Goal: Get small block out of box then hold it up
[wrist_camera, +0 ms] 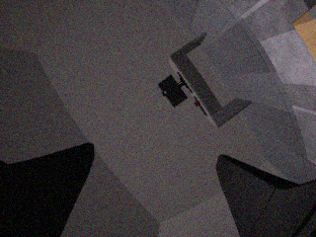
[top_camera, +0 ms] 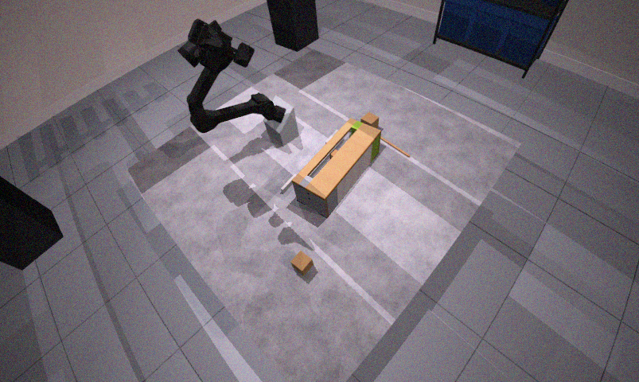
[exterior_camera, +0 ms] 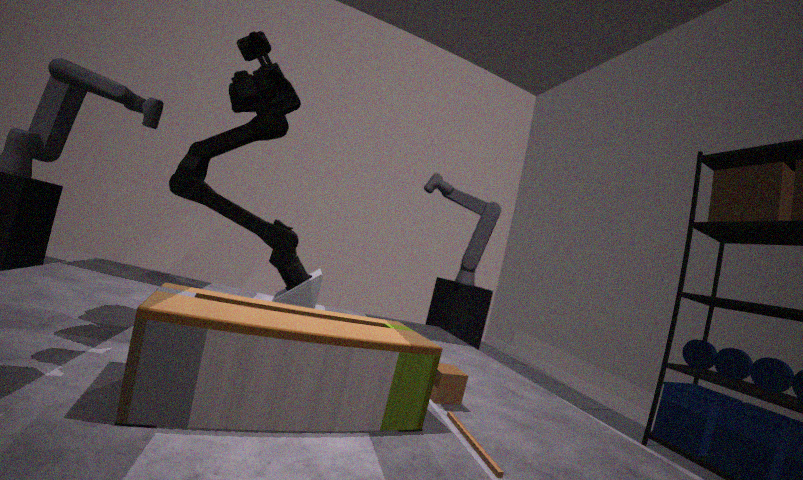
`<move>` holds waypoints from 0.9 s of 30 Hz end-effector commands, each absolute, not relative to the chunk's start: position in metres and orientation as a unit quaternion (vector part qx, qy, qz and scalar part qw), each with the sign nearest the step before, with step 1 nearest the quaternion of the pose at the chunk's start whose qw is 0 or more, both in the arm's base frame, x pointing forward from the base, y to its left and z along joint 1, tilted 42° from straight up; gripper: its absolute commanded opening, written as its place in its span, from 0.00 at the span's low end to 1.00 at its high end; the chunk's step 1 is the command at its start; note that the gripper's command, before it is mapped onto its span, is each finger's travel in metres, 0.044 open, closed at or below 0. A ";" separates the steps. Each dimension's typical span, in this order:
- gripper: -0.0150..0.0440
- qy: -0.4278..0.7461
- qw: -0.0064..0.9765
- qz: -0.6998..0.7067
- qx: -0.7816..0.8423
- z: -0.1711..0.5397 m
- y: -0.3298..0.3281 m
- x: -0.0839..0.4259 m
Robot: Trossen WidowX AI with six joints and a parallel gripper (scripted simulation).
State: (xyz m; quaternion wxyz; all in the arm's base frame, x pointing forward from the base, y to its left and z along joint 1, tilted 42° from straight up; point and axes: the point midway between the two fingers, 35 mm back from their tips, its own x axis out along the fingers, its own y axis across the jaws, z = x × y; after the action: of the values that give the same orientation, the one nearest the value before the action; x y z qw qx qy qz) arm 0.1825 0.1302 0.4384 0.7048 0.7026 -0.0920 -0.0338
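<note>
The box [top_camera: 348, 159] [exterior_camera: 292, 380] stands on the floor with a wooden top, a long slot in it, one grey end and one green end. A small orange-brown piece [top_camera: 334, 153], seemingly the block, shows through the slot near its middle; its exact seat on the shelf is hidden. The clear front faces away from the exterior camera and its inside cannot be seen. My gripper [wrist_camera: 157, 157] is open, its dark fingers wide apart with nothing between them. It is raised high over the arm's base side, well away from the box.
A wooden cube [top_camera: 369, 118] [exterior_camera: 451, 386] stands beside the green end. A thin wooden stick [top_camera: 395, 146] [exterior_camera: 475, 444] lies near it. Another wooden cube [top_camera: 301, 263] lies well beyond the grey end. A pale thin stick [top_camera: 286, 184] lies close to the grey end.
</note>
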 end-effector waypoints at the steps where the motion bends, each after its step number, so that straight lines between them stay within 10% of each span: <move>1: 0.93 -0.093 0.712 -0.032 0.695 0.438 0.132 0.183; 11: 0.93 -0.068 0.963 -0.063 0.253 0.385 0.217 0.254; 27: 0.93 0.122 0.954 -0.089 -0.259 0.249 0.234 0.346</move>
State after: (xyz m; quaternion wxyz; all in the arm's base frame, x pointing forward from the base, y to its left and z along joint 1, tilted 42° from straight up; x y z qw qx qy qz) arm 0.3190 0.2348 0.3069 0.9914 -0.0831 0.0359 -0.0941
